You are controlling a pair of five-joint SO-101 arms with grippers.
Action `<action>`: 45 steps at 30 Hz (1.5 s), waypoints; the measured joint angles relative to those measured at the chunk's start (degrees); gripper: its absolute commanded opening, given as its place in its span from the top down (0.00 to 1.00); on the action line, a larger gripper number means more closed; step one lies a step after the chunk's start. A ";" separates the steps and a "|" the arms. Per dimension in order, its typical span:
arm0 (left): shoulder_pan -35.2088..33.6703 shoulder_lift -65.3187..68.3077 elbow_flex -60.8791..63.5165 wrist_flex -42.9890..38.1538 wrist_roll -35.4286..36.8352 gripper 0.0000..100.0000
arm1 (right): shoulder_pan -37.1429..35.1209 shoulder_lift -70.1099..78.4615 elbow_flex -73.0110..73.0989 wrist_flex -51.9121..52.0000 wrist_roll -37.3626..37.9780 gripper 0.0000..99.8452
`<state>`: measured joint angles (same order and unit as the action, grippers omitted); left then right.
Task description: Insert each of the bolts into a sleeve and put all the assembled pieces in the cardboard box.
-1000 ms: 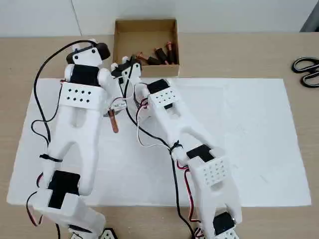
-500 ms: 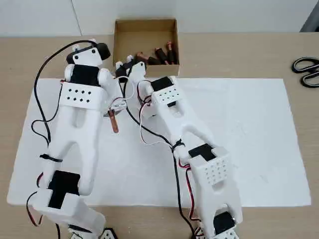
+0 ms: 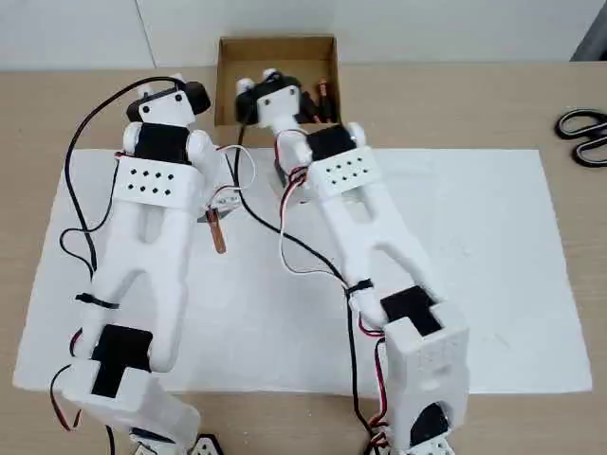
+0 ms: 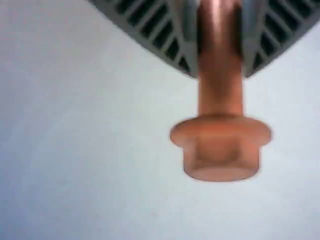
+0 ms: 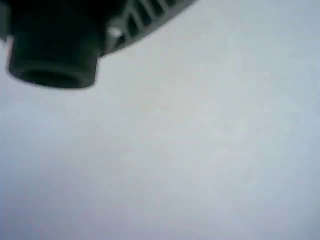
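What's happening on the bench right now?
The left pincer is shut on a copper bolt, whose head points away from it above the white sheet. The right pincer holds a black sleeve, that arm stretched toward the cardboard box, where assembled pieces already lie. Bolt and sleeve are not yet joined.

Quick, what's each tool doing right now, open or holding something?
Left tool: shut, holding a copper bolt.
Right tool: shut, holding a black sleeve.

Left gripper (image 4: 220, 65) clamped shut; right arm (image 3: 370, 218) stretched forward.
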<state>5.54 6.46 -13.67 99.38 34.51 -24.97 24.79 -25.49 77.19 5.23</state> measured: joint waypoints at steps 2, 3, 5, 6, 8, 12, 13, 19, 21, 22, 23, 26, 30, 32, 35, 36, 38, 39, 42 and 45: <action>0.00 0.00 0.00 0.00 0.00 0.99 | 1.85 -0.09 0.00 2.29 -3.08 1.00; 0.00 0.00 0.00 0.00 0.00 0.99 | 2.81 -0.09 0.00 3.52 -4.22 1.00; 0.00 0.00 0.00 0.00 0.00 0.99 | 4.57 -0.09 0.00 5.45 -5.71 1.00; 0.00 0.00 0.00 0.00 0.00 0.99 | 5.19 -0.09 0.00 6.24 -6.15 1.00; 0.00 0.00 0.35 0.00 0.00 0.99 | 5.89 0.70 0.00 7.74 -6.68 0.99; 0.00 0.00 0.35 -0.09 0.00 0.99 | 5.80 3.78 0.00 9.76 -6.86 0.99; 0.00 0.00 0.35 -0.09 0.00 0.99 | 5.71 4.66 0.00 9.93 -7.03 0.99; 0.00 0.00 0.62 -0.09 0.00 0.99 | 5.71 11.25 0.00 10.11 -7.21 0.98; 0.00 0.00 1.49 -0.09 0.00 0.99 | 5.80 12.31 -0.26 10.11 -7.21 0.93; 0.00 0.00 2.11 -0.09 0.00 0.99 | 5.80 12.84 -0.53 10.11 -7.21 0.91; 0.00 0.00 2.73 -0.09 0.00 0.99 | 5.80 12.84 -0.70 10.11 -7.21 0.90; 0.09 0.00 4.66 -0.62 0.00 0.99 | 5.63 13.19 -0.70 10.11 -7.21 0.89; 0.09 0.00 5.36 -1.14 -0.09 0.99 | 5.63 13.27 -0.70 10.11 -7.21 0.89; 0.09 0.00 5.36 -1.23 -0.09 0.99 | 5.63 13.27 -0.70 10.11 -7.21 0.88; 0.09 0.00 5.36 -1.23 -0.09 0.99 | 5.63 13.27 -0.70 10.11 -7.21 0.88; 0.09 0.00 5.36 -1.23 -0.09 0.99 | 5.63 13.27 -0.70 10.11 -7.21 0.87; 0.09 0.00 5.36 -1.23 -0.09 0.99 | 5.54 13.27 -0.70 10.11 -7.21 0.84; 0.09 0.00 5.36 -1.23 -0.09 0.99 | 5.54 13.36 -0.79 10.29 -7.03 0.82; 0.09 0.00 5.36 -1.23 -0.09 0.99 | 5.27 13.36 -1.14 11.78 -5.54 0.77; 0.09 0.00 5.36 -1.23 -0.09 0.99 | 5.01 13.36 -1.14 12.92 -4.92 0.77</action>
<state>5.63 6.46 -8.31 98.15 34.42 -19.96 38.15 -26.64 90.11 0.31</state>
